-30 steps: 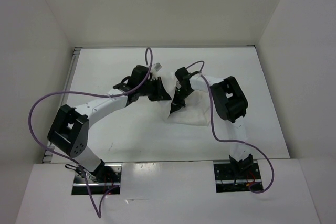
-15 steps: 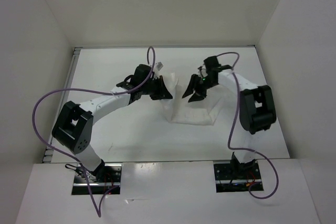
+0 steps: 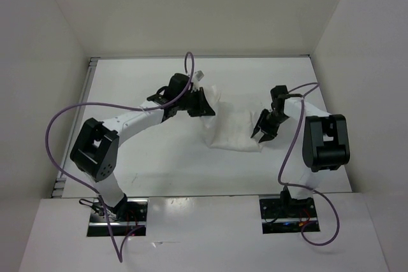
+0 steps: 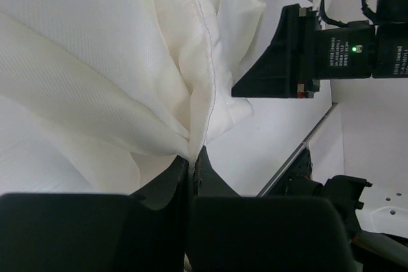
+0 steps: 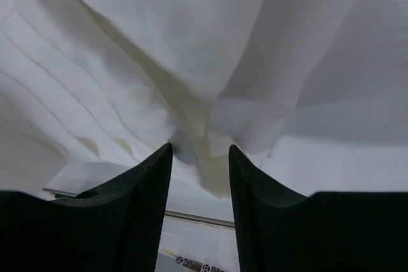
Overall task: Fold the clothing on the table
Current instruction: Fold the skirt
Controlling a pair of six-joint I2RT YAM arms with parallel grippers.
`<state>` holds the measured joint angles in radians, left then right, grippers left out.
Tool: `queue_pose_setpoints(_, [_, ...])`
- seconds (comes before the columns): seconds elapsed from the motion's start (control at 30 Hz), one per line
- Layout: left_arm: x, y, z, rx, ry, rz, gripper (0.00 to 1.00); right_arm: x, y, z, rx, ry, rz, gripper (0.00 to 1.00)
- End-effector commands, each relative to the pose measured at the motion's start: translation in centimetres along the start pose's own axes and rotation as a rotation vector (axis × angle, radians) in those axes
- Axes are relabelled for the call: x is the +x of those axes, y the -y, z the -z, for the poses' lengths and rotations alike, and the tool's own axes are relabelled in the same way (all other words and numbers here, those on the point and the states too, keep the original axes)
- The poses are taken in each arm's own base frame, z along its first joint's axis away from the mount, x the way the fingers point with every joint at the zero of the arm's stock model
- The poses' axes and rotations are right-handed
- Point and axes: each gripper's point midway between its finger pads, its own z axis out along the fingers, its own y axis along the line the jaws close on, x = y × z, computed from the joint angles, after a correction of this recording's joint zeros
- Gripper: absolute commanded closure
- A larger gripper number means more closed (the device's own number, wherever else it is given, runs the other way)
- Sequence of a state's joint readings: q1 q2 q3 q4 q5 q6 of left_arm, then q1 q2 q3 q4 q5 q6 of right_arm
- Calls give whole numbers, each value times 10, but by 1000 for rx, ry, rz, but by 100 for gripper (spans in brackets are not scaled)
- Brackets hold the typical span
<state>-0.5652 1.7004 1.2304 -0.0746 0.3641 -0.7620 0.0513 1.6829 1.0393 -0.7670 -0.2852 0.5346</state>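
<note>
The clothing (image 3: 231,129) is a thin white creased garment bunched mid-table (image 3: 146,164). My left gripper (image 3: 204,102) is at its upper left corner, and in the left wrist view the gripper (image 4: 192,156) is shut on a gathered seam of the clothing (image 4: 95,55), which fans away from the jaws. My right gripper (image 3: 261,134) stands at the garment's right edge. In the right wrist view this gripper (image 5: 200,152) is open, a hanging fold of the clothing (image 5: 191,42) just ahead of and between the tips, not pinched.
White walls enclose the table on three sides. Its metal edge strip (image 5: 191,216) runs below the right fingers. The right arm's wrist (image 4: 344,49) shows close by in the left wrist view. Purple cables (image 3: 60,125) loop over both arms.
My right gripper opened, let go of the clothing and swung right, then down to the garment's right edge. The left gripper, still shut, carried its corner slightly right.
</note>
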Motion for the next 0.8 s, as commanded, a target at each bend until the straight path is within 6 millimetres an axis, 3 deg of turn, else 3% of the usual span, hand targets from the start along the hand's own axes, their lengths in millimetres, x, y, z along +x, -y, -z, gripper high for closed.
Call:
queue_pose_setpoints(0.0, [-6, 19, -10, 72, -13, -35, 100, -6, 7, -15, 20, 2, -18, 54])
queue_pose_setpoints(0.1, [-4, 24, -25, 89, -36, -44, 100, -5, 2, -29, -17, -39, -23, 55])
queue_pose_setpoints(0.33, [10, 49, -55, 140, -98, -46, 100, -3, -21, -40, -91, -71, 0, 57])
queue_pose_setpoints(0.5, [24, 65, -74, 162, -133, -61, 100, -1, -25, -42, -100, -79, 9, 58])
queue_pose_setpoints(0.77, [47, 74, -97, 186, -205, -44, 100, -3, -26, -43, -101, -79, 9, 59])
